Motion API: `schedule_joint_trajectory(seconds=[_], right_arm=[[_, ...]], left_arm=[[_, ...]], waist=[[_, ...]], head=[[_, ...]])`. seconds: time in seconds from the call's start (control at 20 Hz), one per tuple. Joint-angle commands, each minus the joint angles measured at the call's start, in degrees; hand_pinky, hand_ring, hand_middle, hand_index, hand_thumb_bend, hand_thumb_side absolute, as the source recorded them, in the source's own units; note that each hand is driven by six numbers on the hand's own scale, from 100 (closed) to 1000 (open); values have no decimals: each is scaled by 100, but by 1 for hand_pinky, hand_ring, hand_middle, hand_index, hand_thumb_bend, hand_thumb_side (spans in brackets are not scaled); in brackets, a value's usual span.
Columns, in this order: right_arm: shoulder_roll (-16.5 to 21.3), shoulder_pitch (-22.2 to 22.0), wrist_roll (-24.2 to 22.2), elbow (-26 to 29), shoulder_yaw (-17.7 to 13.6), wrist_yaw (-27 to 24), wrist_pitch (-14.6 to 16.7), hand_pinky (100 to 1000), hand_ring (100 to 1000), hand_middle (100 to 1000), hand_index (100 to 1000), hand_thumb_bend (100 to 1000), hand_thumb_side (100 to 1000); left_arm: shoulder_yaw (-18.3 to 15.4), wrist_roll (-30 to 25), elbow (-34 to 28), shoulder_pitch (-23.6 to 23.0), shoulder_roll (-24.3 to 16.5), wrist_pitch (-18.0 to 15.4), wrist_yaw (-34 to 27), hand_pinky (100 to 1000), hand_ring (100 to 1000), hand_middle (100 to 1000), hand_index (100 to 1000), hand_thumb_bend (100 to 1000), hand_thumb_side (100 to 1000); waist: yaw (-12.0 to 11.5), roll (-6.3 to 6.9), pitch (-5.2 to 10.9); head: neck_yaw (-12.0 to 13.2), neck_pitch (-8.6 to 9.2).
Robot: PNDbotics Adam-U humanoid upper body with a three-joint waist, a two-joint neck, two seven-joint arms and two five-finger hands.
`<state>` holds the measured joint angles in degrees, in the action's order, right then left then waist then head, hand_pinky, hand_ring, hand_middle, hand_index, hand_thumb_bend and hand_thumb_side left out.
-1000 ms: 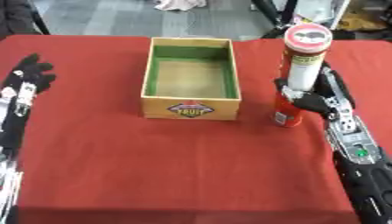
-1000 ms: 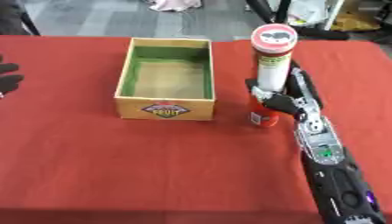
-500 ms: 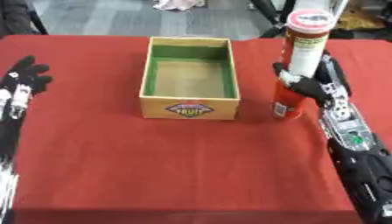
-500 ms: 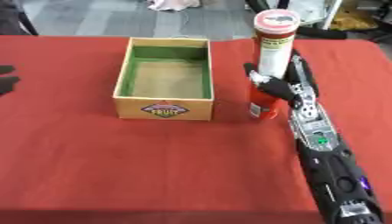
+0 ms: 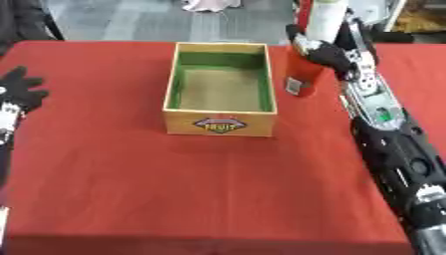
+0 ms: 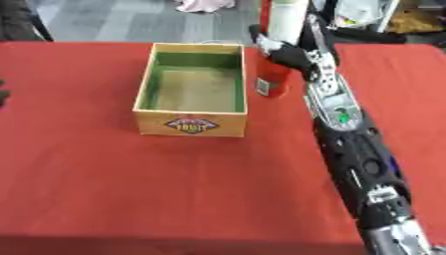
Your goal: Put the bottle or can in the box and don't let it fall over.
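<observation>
Right robot hand [image 5: 324, 51] is at about 1 o'clock of the view, and its fingers are curled around a tall red and white can [image 5: 306, 69]. Only the lower red part of the can and a part of the white section above are seen; the top goes out of the picture. The can is upright, just beside the right wall of the wooden box [image 5: 221, 122], at 3 o'clock from it, near the far corner. Its bottom is clear of the worktop [image 5: 174, 189]. The box is open on top, with green inner walls and a "FRUIT" label on the front side. It stands on the red worktop at about 12 o'clock from the centre. Left robot hand [image 5: 19, 92] rests at 9 o'clock, at the left edge, fingers spread and holding nothing, well apart from the box.
</observation>
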<state>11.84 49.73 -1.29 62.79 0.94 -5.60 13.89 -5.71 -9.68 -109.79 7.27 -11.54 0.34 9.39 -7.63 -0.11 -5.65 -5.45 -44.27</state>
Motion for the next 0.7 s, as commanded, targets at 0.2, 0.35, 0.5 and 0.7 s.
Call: schedule_joint_trajectory(seconds=[0.2, 0.35, 0.5, 0.7], right_arm=[[-50, 784, -239, -719, 16, 49, 71, 818, 643, 712, 591, 100, 100], [-161, 779, -329, -1133, 71, 282, 213, 907, 792, 866, 776, 278, 100], [-176, 711, -412, -1421, 168, 555, 419, 968, 918, 992, 911, 451, 270], [-52, 668, -588, -1616, 303, 911, 677, 1000, 1000, 1000, 1000, 836, 576]], left_arm=[[88, -121, -63, 197, -37, -39, -106, 898, 821, 813, 973, 233, 930], [109, -146, -61, 241, -32, -38, -132, 898, 821, 813, 973, 233, 930], [127, -172, -58, 265, -28, -37, -150, 898, 820, 811, 974, 233, 930], [123, -174, -61, 272, -31, -33, -155, 898, 818, 810, 974, 234, 930]], waist=[[-169, -3, -21], [-210, -14, -36], [-222, -23, -41], [-219, -33, -46]], head=[[-328, 15], [-403, 15], [-448, 15], [-457, 15]])
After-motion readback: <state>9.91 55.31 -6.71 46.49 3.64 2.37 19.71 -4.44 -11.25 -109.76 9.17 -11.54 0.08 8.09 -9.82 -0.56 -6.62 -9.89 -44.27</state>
